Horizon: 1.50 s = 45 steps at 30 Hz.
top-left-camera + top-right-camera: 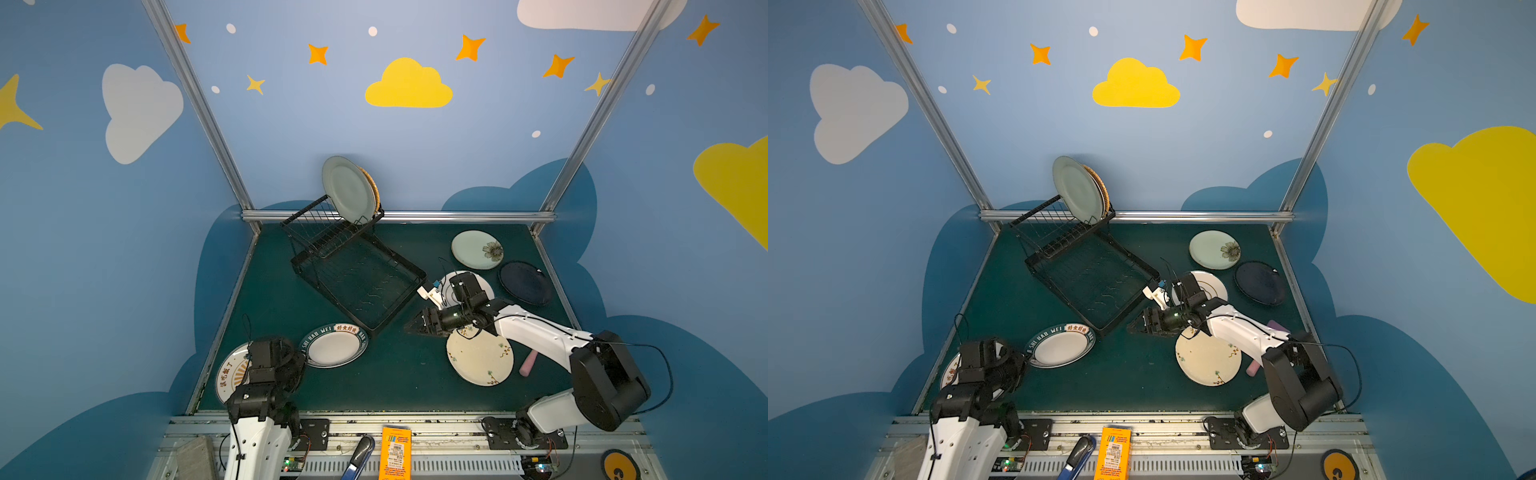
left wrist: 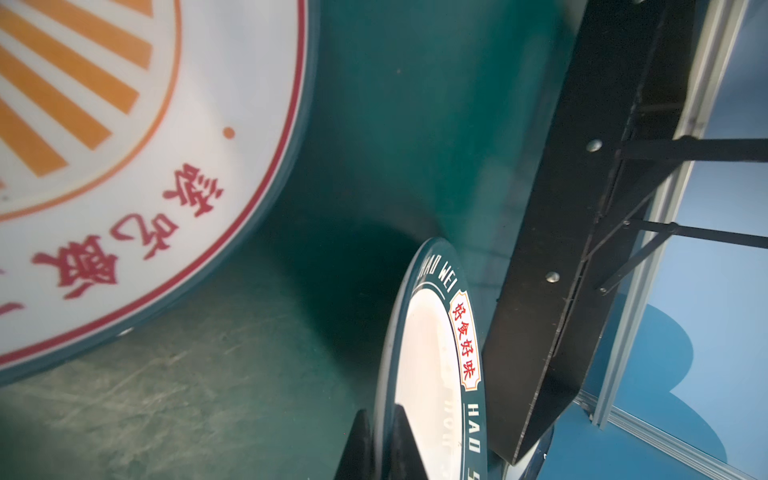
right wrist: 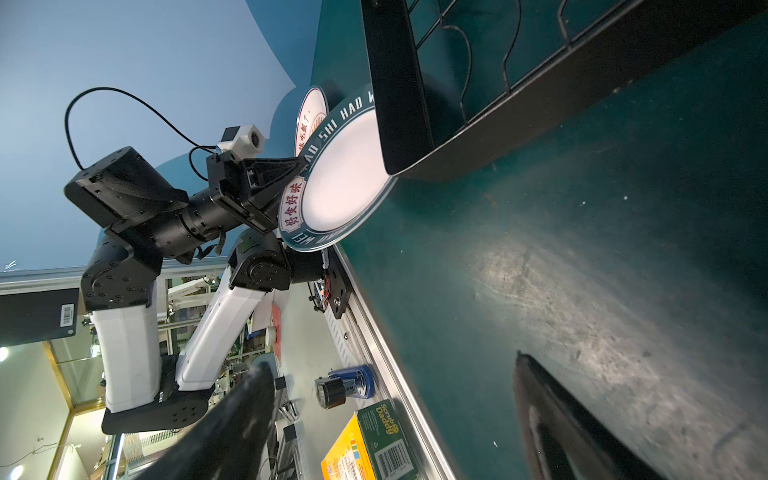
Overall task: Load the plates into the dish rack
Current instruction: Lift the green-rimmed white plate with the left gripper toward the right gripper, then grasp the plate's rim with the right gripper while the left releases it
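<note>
Lettering "HAO WEI" rings the plate [image 1: 334,345] at near left, beside the dish rack [image 1: 401,257] — left gripper [image 2: 380,415] clenched on its rim; right gripper [image 1: 411,327] gapes empty. Box [image 3: 374,440] reads "Scrub Daddy".

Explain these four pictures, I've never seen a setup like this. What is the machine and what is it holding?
These are two robot arms at a green table, each ending in a two-fingered gripper. Two pictures look down on the whole scene from above; the other two come from cameras on the arms' wrists. The left gripper is shut on the rim of the lettered plate, beside a sunburst plate. The right gripper is open and holds nothing. The black dish rack holds a pale green plate with an orange plate behind it. More plates lie flat on the right, among them a cream floral plate and a navy plate.
</note>
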Motion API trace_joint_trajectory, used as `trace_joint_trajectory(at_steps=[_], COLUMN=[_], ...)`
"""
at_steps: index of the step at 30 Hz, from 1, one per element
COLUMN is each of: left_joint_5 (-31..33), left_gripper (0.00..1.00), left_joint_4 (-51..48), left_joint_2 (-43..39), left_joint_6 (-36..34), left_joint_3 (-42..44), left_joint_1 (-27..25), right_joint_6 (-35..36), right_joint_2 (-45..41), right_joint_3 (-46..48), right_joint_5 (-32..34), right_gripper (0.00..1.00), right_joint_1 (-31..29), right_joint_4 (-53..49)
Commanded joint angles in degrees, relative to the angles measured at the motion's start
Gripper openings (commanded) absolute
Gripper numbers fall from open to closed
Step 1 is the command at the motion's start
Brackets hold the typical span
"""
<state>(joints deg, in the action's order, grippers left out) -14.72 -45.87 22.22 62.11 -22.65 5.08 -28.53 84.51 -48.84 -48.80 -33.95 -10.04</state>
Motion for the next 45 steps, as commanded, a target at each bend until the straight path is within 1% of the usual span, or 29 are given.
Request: trace_joint_trajectory(at_steps=[1,6,11,13,14,16,18,21,23,27,31,33,36,39,42,45], left_joint_5=[0.00,1.33,2.20,2.20,3.87,3.76,1.45,-4.81,-7.49,-11.89,-13.29,-14.24,-14.93,-14.61,-14.53,-13.98], left_gripper=[0.09,0.04,0.04,0.04,0.04,0.04,0.04,0.04,0.04,0.04,0.04,0.04,0.04,0.04,0.04,0.04], left_joint_4=[-1.69,-5.33,-8.92,-10.70,-11.29,-11.07,-7.57,2.85,11.48,22.79,29.49,32.58,34.43,37.05,38.90,41.21], left_joint_2=[-0.98,-1.77,-2.67,-2.63,-2.45,-2.03,-1.43,-0.56,-0.05,4.23,8.45,10.74,14.26,16.61,18.48,19.77], left_joint_6=[-1.26,-3.23,-4.97,-6.58,-7.55,-9.84,-13.07,-17.08,-17.72,-16.65,-16.91,-16.91,-17.80,-18.15,-19.20,-19.19], left_joint_3=[-3.58,-6.94,-11.61,-14.28,-15.79,-18.46,-20.46,-20.83,-19.67,-18.79,-19.40,-19.88,-21.11,-21.23,-21.74,-21.42], left_joint_1=[0.10,0.13,0.11,0.12,0.15,0.14,0.10,0.07,-1.26,-3.80,-6.13,-7.28,-9.25,-11.52,-13.74,-15.32], right_joint_6=[-0.28,-0.30,-0.69,-1.07,-1.35,-1.83,-2.29,-3.78,-5.35,-4.66,-3.80,-4.36,-5.32,-5.17,-3.04,-2.40], right_joint_2=[0.58,0.93,1.53,1.75,1.85,1.73,1.57,0.93,0.27,-0.82,-2.74,-3.39,-3.81,-3.86,-3.60,-2.75], right_joint_3=[-2.13,-3.08,-4.46,-5.01,-5.44,-6.20,-7.34,-9.12,-10.09,-13.62,-16.13,-16.51,-17.22,-18.47,-19.66,-20.99], right_joint_5=[-0.95,-1.04,-1.65,-2.13,-2.39,-3.09,-4.04,-5.80,-7.75,-9.33,-9.21,-9.43,-9.61,-8.54,-5.92,-4.62], right_gripper=[0.88,0.88,0.88,0.88,0.88,0.88,0.88,0.89,0.89,0.89,0.89,0.89,0.89,0.88,0.87,0.83], right_joint_1=[-0.19,-0.30,-0.26,-0.24,-0.19,-0.07,0.32,1.49,2.58,3.45,3.46,3.14,3.02,2.47,1.71,1.35], right_joint_4=[0.67,0.16,-0.51,-0.64,-0.80,-1.06,-1.78,-2.10,-1.56,-5.03,-7.25,-5.58,-2.80,-2.30,-3.44,-5.15])
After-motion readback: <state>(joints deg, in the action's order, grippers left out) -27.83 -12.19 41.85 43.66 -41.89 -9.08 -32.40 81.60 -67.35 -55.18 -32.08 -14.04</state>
